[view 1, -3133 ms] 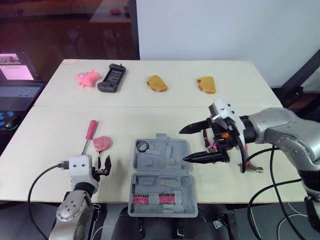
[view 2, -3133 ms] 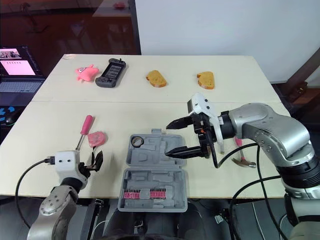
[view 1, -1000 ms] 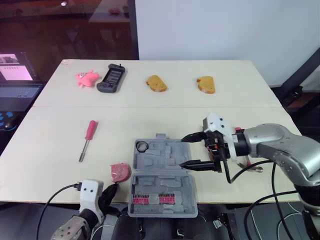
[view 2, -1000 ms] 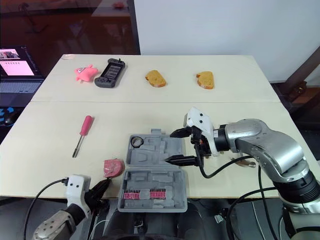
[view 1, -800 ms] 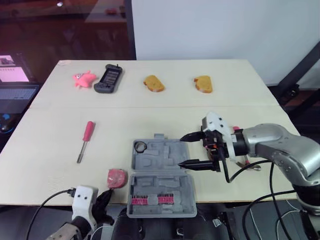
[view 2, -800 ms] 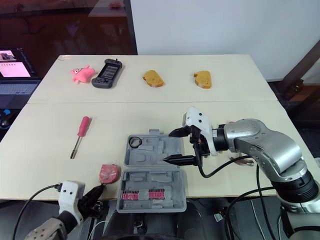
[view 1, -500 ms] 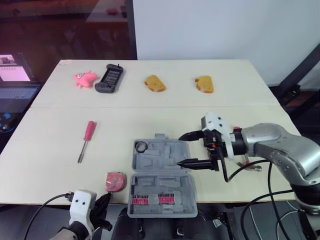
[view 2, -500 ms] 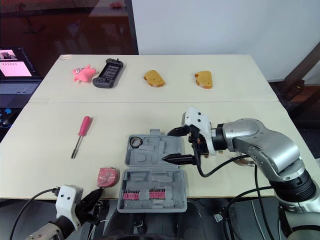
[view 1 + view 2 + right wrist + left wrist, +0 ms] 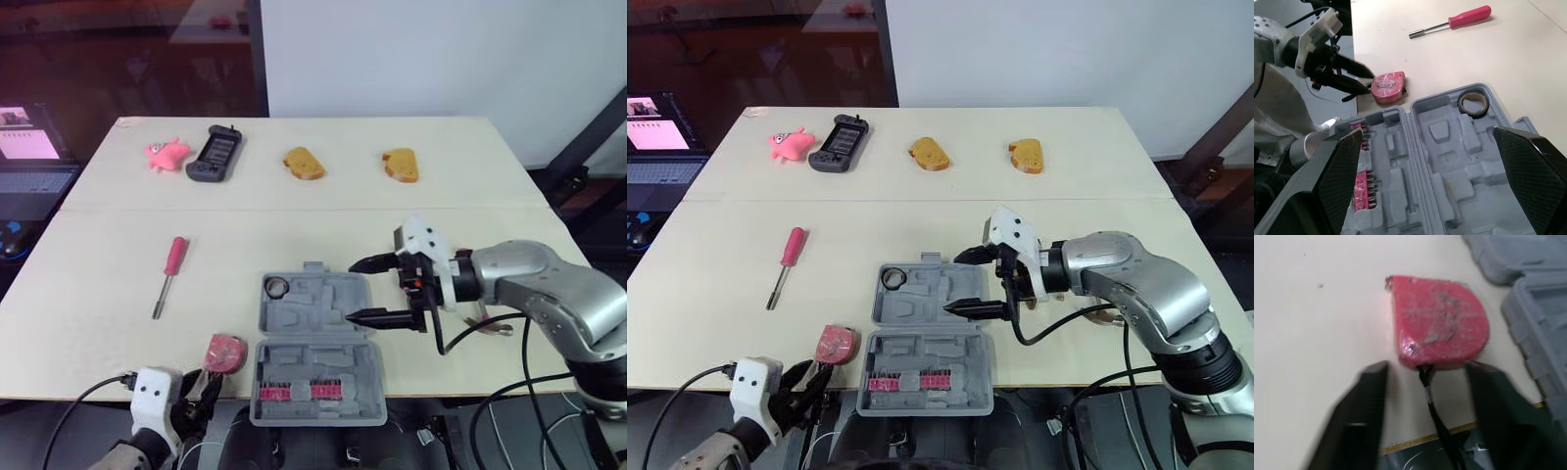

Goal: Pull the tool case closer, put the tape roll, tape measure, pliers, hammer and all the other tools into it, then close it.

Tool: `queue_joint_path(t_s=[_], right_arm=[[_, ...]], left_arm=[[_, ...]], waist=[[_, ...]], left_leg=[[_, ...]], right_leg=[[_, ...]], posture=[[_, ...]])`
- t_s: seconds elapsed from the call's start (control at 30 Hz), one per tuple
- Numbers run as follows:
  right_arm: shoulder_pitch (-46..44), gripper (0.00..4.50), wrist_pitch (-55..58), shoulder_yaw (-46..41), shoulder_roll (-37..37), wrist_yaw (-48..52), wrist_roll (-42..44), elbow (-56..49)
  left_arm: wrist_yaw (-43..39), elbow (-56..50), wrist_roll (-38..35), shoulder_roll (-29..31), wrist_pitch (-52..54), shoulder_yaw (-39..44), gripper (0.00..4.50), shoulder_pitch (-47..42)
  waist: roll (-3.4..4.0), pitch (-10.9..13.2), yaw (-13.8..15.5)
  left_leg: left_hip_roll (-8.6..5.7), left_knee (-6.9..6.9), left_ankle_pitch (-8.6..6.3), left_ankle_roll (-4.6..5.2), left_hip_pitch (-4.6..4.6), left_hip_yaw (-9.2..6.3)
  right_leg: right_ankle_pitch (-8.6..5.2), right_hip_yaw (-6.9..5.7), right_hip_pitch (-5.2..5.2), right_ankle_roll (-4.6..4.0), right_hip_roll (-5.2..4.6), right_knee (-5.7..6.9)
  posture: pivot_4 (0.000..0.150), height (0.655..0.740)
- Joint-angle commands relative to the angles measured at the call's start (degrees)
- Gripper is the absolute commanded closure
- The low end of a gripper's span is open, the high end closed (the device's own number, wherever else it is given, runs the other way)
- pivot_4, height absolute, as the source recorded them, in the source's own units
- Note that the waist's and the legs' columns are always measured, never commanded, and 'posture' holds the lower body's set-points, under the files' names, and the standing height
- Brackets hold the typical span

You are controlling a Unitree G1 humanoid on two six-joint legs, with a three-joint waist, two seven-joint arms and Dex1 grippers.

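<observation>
The left gripper [image 9: 1425,367] has its fingers spread at the table's front edge, with the red tape measure [image 9: 1437,320] just ahead of them, beside the open tool case [image 9: 315,345]. The right gripper [image 9: 352,292] hovers wide open over the case, which holds the tape roll [image 9: 277,287]

Pale table [image 9: 294,230], white wall [image 9: 441,59] behind (dark glass [image 9: 127,59], perhaps window, left).

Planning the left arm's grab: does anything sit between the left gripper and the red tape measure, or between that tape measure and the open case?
Nothing visible. The open left gripper faces the tape measure across bare table, and only bare table separates it from the tool case.
</observation>
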Motion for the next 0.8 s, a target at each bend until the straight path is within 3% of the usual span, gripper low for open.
queue_joint_path(t_s=[0.03, 0.33, 0.5, 0.67, 0.8], right_arm=[[-0.7, 0.00, -0.2, -0.7, 0.3, 0.2, 0.6, -1.0], [-1.0, 0.00, -1.6, -0.6, 0.4, 1.0, -0.1, 0.6], [-0.8, 0.00, -1.3, -1.3, -1.4, 5.6, 2.4, -0.9], [0.2, 0.00, -0.1, -3.7, -4.9, 8.7, 5.3, -2.3], [1.4, 0.00, -0.1, -4.9, -6.3, 8.6, 6.0, -3.4]], left_arm=[[-4.2, -2.4, -3.1, 3.0, -2.3, 5.5, 0.03, 2.1], [-20.6, -2.9, -12.2, 16.4, -2.2, 17.7, 0.03, 2.6], [-36.9, 7.7, -9.7, 33.7, -4.3, 19.6, 0.03, -5.6], [-49.8, 20.2, -4.0, 42.2, -15.2, 10.5, 0.03, -21.4], [-54.8, 29.8, 1.4, 38.8, -30.1, 2.4, 0.03, -32.8]], waist=[[0.00, 0.0, 0.0], [0.02, 0.0, 0.1], [0.17, 0.1, 0.1], [0.25, 0.2, 0.1], [0.30, 0.2, 0.0]], left_leg=[[0.01, 0.00, 0.00, 0.00, 0.00, 0.00], [-0.01, -0.01, -0.09, -0.15, -0.02, 0.00], [0.00, -0.03, -0.09, -0.19, -0.02, -0.03], [-0.01, -0.10, -0.11, -0.17, -0.06, 0.03], [-0.01, -0.21, -0.04, 0.01, -0.04, 0.16]], right_leg=[[0.00, 0.00, 0.00, 0.00, 0.00, 0.00], [0.00, -0.02, -0.01, 0.00, -0.03, -0.07], [0.01, -0.12, -0.01, -0.02, 0.08, -0.08], [0.01, -0.11, -0.05, 0.00, 0.04, -0.16], [0.03, -0.09, -0.03, 0.02, 0.01, -0.27]], posture=[[0.150, 0.7188], [0.150, 0.7188], [0.150, 0.7188], [0.150, 0.7188], [0.150, 0.7188]])
